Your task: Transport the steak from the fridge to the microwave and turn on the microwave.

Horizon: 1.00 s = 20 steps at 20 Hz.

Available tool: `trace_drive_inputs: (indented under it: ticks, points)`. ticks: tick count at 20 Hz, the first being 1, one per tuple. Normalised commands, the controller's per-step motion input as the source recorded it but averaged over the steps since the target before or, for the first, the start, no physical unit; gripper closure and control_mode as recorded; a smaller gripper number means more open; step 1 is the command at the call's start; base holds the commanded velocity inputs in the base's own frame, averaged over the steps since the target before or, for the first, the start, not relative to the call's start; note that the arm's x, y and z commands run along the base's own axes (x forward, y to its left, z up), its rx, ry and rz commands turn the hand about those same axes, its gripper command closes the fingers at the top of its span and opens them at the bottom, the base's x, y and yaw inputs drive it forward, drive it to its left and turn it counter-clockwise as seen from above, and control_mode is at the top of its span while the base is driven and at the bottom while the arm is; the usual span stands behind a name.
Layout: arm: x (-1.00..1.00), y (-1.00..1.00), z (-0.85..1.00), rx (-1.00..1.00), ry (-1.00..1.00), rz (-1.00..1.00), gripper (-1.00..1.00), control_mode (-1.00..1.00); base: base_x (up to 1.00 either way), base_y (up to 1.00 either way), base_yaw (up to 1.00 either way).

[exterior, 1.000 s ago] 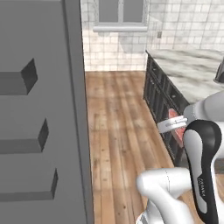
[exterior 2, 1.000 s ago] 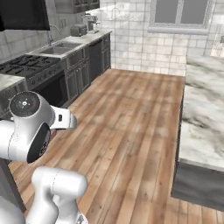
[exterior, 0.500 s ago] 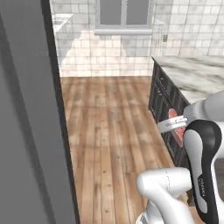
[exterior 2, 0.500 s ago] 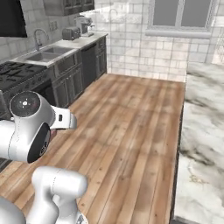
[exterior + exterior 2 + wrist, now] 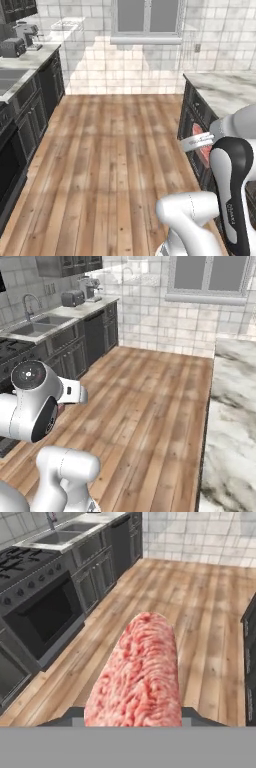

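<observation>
gripper (image 5: 134, 714) clamped on the steak (image 5: 136, 671), whose long axis runs straight out ahead from between the fingers, above wood floor (image 5: 200, 632), with the stove (image 5: 35, 587) off to the left; microwave unsighted.

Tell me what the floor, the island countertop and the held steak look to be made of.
Floor: wood planks, warm brown with visible grain and board seams, slight sheen.
Island countertop: looks like polished marble or similar stone, white with grey veining.
Steak: raw meat, pinkish-red, mottled, grainy texture, sitting between the gripper's closed-in fingers.
</observation>
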Motion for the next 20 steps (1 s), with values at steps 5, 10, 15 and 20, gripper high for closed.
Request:
trace_drive_inputs:
  ticks: [5, 10, 15, 20]
  points:
    - [0.00, 0.00, 0.00, 0.00, 0.00, 0.00, 1.00, 1.00, 0.94, -0.17, 0.10]
    - [0.00, 0.00, 0.00, 0.00, 0.00, 0.00, 1.00, 1.00, 0.88, -0.06, 0.30]
    - [0.00, 0.00, 0.00, 0.00, 0.00, 0.00, 1.00, 1.00, 0.78, -0.06, 0.45]
    - [0.00, 0.00, 0.00, 0.00, 0.00, 0.00, 1.00, 1.00, 0.73, -0.05, 0.52]
